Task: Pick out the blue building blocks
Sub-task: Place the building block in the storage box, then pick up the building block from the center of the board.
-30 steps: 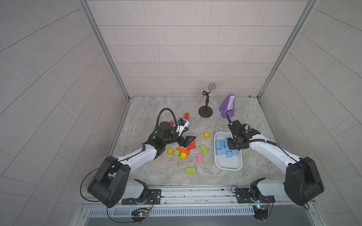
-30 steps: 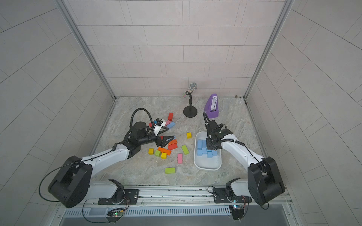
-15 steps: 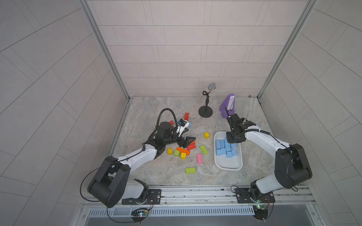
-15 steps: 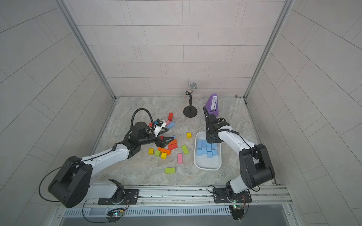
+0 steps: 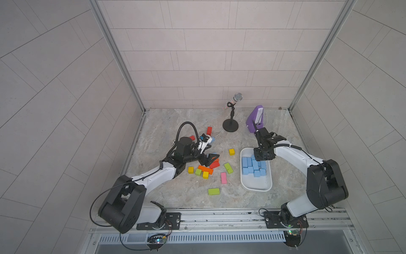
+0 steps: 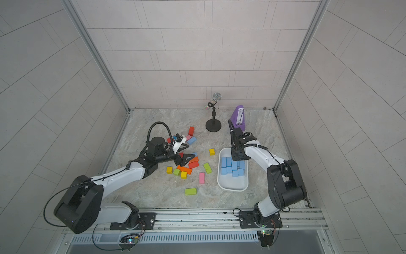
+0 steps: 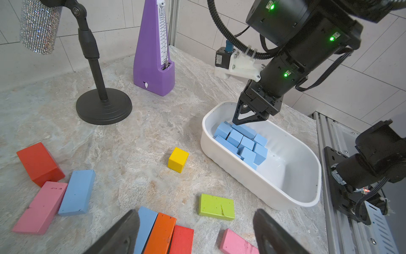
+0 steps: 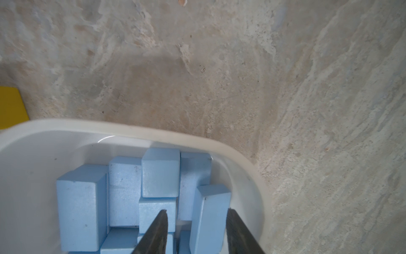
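Crowding the white tub (image 7: pixel 248 176) sit matte sky-blue blocks (image 7: pixel 246 143); cubes, oblongs.

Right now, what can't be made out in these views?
- Blue blocks in the white tub: full count; top ones cover lower ones, the right gripper overhangs in both top views.
- Right wrist view: whether it touches the leaning blue brick; the bottom edge cuts both.
- Left wrist view: blue brick by the left gripper, cut by the bottom edge.

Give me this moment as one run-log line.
left gripper: open, above mixed coloured blocks | right gripper: open, over white oval tub | light-blue matte building blocks: most in tub, two visible outside
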Controlling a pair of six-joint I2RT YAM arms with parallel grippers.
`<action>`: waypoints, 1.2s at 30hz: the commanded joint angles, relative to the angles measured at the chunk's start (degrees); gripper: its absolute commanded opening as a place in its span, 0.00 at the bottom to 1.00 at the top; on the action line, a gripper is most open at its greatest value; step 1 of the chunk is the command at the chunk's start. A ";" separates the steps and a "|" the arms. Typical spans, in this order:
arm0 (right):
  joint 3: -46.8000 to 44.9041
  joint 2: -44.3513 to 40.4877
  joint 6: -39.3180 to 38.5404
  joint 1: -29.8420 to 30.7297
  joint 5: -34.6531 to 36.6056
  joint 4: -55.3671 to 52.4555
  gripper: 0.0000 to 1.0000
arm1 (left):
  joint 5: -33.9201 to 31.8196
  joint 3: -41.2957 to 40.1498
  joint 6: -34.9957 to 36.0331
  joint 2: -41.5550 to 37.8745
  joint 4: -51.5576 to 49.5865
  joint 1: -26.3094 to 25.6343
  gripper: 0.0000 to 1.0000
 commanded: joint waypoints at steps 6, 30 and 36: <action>-5.43 -11.88 -1.26 -0.09 -10.68 6.61 0.45 | -2.17 3.56 3.76 0.94 -4.22 0.29 0.86; -28.92 -37.69 4.61 0.09 -31.37 34.47 0.45 | -25.53 41.07 14.28 32.79 -54.97 3.50 0.80; -30.72 -40.19 3.04 0.09 -30.50 34.08 0.45 | -28.29 48.48 14.89 39.32 -58.62 3.13 0.80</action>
